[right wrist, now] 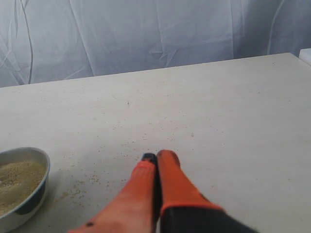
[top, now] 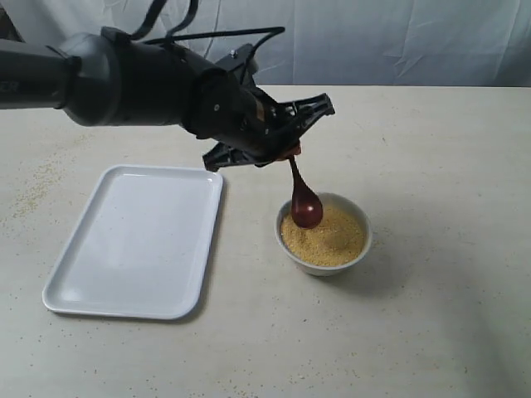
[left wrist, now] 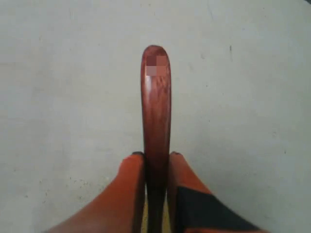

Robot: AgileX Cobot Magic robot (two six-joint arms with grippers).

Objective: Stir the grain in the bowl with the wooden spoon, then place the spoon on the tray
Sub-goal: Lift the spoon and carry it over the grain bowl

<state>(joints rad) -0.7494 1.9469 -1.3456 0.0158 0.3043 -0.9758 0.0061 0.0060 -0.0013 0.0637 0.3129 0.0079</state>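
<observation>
Handle is hiding in my left gripper (top: pixel 289 152), pinching the wooden spoon (top: pixel 305 207); glossy reddish head is hanging over grain (top: pixel 336 240), mid-frame.

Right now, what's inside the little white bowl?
Yellow grain fills the bowl, and the wooden spoon hangs its round head above it at one side. The bowl's bottom is covered by grain, so I can't see it.

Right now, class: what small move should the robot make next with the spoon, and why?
Probably lower the spoon into the grain: the left gripper grips its handle, and its head hangs above the grain near the rim of the bowl.
</observation>
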